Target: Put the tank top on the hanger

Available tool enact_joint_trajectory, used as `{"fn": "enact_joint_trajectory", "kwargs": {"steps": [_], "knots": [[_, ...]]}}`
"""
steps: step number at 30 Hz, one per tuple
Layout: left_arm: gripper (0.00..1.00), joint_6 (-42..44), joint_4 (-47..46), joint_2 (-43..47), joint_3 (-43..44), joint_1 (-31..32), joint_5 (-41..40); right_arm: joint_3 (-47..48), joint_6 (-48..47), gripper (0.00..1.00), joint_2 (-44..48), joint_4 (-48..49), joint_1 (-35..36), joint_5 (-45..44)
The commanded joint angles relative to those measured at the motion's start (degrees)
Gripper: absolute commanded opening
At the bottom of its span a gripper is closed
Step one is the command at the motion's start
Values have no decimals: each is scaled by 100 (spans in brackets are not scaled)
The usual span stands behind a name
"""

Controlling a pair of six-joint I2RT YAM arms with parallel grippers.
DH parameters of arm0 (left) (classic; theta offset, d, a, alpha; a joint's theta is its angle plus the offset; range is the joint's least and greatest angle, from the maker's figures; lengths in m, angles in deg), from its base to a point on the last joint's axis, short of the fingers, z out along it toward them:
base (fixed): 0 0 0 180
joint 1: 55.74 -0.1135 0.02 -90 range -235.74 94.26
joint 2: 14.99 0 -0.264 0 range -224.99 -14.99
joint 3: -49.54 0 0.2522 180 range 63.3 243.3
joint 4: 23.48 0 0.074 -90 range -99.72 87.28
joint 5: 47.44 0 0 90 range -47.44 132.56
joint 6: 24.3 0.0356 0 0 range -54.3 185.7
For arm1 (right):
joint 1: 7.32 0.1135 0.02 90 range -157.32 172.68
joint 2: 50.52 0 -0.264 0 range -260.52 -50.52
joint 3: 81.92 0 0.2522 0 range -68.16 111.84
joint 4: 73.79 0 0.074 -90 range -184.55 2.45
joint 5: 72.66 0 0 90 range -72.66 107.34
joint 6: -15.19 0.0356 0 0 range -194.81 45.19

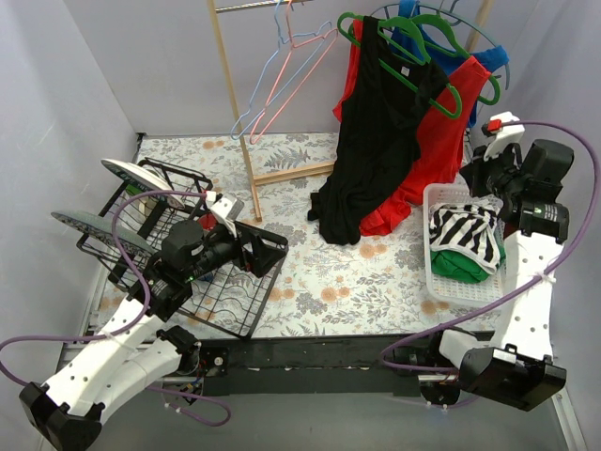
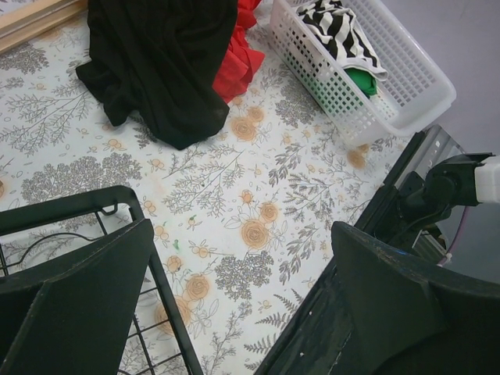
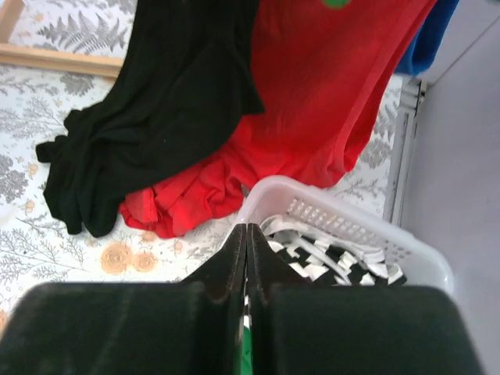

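Note:
The black-and-white striped tank top (image 1: 467, 230) lies crumpled in a white plastic basket (image 1: 435, 268) at the right, on top of a green garment; it also shows in the left wrist view (image 2: 337, 23) and the right wrist view (image 3: 336, 258). The pale pink hanger (image 1: 299, 70) hangs from the wooden rack at the back, beside a light blue hanger. My right gripper (image 3: 247, 228) is shut, its fingers pressed together well above the basket; it also shows in the top view (image 1: 479, 183). My left gripper (image 2: 242, 234) is open and empty over the floral cloth by a wire basket.
A black top (image 1: 371, 141) and a red top (image 1: 437, 141) hang on green hangers and pool on the floral cloth (image 1: 329, 272). A blue garment hangs behind them. The black wire basket (image 1: 188, 272) stands at the left under my left arm. A wooden rack post (image 1: 235, 103) stands at the back.

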Motion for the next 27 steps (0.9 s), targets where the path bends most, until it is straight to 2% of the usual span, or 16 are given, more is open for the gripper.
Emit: {"fn": "enact_joint_trajectory", "kwargs": {"steps": [1, 3, 4, 5, 7, 9, 16, 23, 26, 27], "knots": [[98, 23, -81, -31, 212, -7, 118, -23, -367, 29, -501, -786, -25, 189], [98, 5, -98, -14, 212, -16, 118, -393, -483, 48, -537, -621, -25, 137], [98, 14, -90, 12, 212, -16, 118, -708, -527, 65, -546, -524, -25, 15], [98, 5, -55, 30, 194, -16, 118, -842, -588, 71, -563, -358, -25, -39], [98, -4, -28, 74, 168, -16, 92, -1018, -615, 77, -668, -234, -25, -161], [98, -12, 7, 92, 142, -16, 74, -1212, -633, 77, -774, -67, -25, -241], [98, -39, -54, 57, 80, -7, 48, -1529, -615, 70, -1380, 320, -34, -566], [98, -30, -98, 13, 71, -16, 48, -1582, -545, 61, -1741, 426, -34, -453], [98, -30, -90, -5, 63, -7, 48, -1547, -553, 44, -1838, 330, -25, -277], [98, -21, -90, -5, 71, -16, 39, -1538, -545, 24, -1812, 312, -25, -242]]}}
